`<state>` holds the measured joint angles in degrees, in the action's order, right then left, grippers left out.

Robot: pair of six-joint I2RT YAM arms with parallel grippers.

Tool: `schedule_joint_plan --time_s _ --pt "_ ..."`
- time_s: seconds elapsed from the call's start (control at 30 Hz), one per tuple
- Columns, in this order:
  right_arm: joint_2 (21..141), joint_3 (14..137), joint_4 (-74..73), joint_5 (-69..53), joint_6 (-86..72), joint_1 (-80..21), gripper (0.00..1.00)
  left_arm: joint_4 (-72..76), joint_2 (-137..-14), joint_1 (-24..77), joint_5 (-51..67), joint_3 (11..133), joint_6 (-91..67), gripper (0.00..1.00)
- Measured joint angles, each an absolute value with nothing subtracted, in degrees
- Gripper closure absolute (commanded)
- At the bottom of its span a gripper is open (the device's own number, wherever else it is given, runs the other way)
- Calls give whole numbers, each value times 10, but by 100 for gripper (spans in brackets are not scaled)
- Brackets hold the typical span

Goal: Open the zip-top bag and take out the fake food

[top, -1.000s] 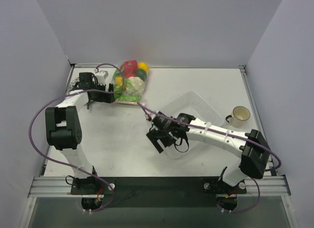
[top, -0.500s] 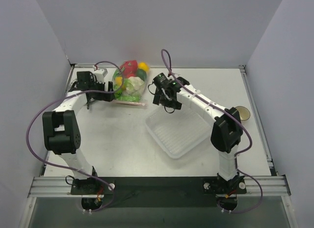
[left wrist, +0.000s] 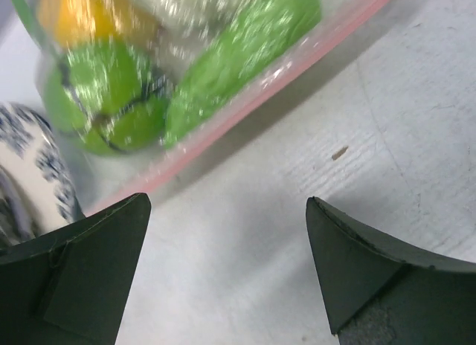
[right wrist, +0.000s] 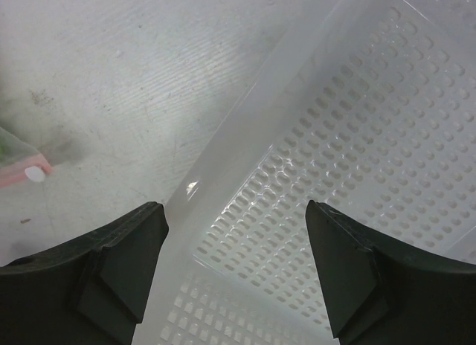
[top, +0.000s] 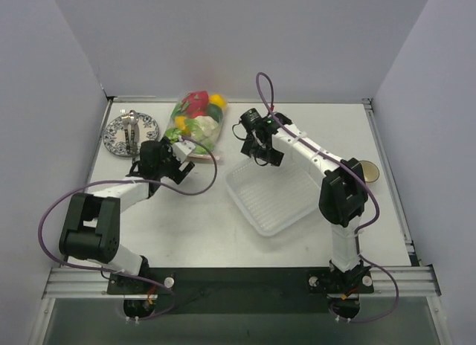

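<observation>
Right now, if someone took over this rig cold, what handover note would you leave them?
Left gripper: open, empty, low over the table, just short of the pink-red zip strip of the clear crinkly zip-top bag.
Right gripper: open, empty, above the bag-side rim of the rigid clear perforated tray.
Things: the bag lies at the back of the table, with the glossy plastic fake food all inside it.
Done: nothing yet; the zip looks shut and neither gripper touches the bag.
Left: grip the bag, open the zip, take the food out.
</observation>
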<state>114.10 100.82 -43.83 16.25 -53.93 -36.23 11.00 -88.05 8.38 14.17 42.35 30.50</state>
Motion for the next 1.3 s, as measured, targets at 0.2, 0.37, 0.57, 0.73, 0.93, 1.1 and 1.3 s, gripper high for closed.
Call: schedule_joint_plan --time_s 0.2,0.37,0.57,0.73,0.93,1.1,1.3 --pt "1153 1026 -446 148 -542 -349 24 271 -868 149 87 368 466 3" --pt "1166 1041 -444 135 -547 -350 25 366 -914 150 58 368 548 3" --pt "1172 1044 -445 125 -546 -360 25 451 -997 160 36 367 622 3" --pt "1172 1043 -446 124 -544 -372 28 553 -1068 166 24 368 666 3" --pt "1172 1031 -441 124 -541 -376 31 656 -1150 169 4 376 700 85" --pt "1172 1022 -439 124 -539 -376 31 704 -1190 175 -28 397 710 97" --pt "1172 1021 -438 124 -532 -373 31 713 -1173 180 -48 387 705 100"
